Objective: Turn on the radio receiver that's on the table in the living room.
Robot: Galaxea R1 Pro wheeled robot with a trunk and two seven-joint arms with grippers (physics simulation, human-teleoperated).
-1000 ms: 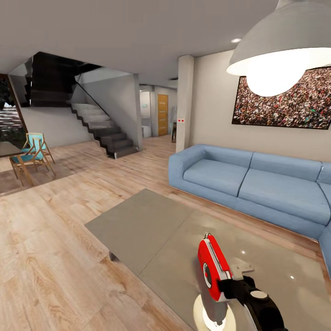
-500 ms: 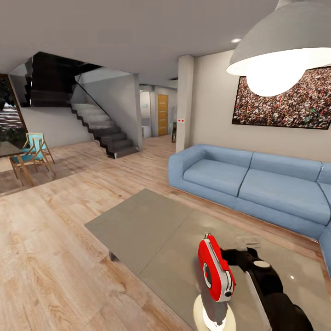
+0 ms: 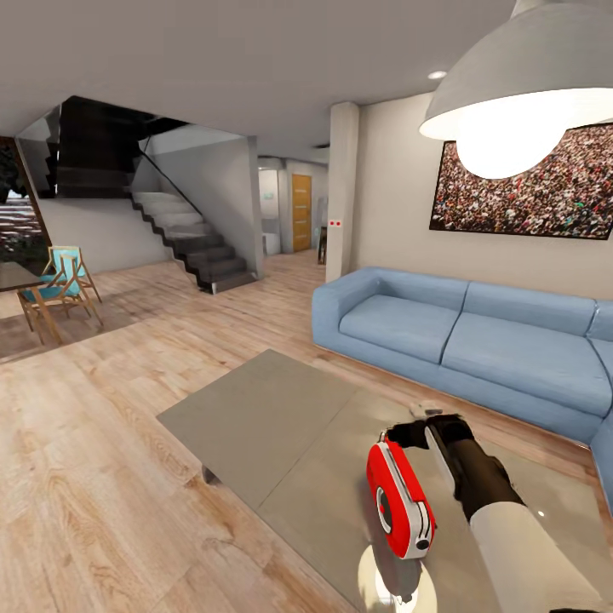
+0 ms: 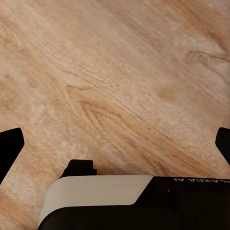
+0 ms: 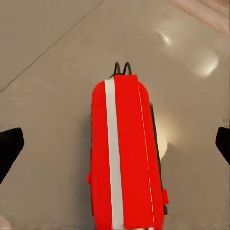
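Spreading across the wood floor (image 3: 94,477), the grey table (image 3: 255,417) carries the red radio (image 3: 398,498) upright near its front edge. Right gripper (image 3: 419,423) hovers just behind it, fingers spread wide. Left gripper (image 4: 115,143) also spread; partial lettering readable.

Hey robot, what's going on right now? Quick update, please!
Right pincer open, above the red radio. Radio upright on the grey table, untouched. Left pincer open over wood floor. Nothing in the way.

Lighting bright but uneven. White dome pendant lamp (image 3: 519,94) glows strongly, overexposed at the bulb. Its glare pools on the glossy table (image 3: 281,417) beside the radio receiver (image 3: 398,498), below the right gripper (image 3: 417,423). Renders sharp; slight wide-angle stretch at edges.
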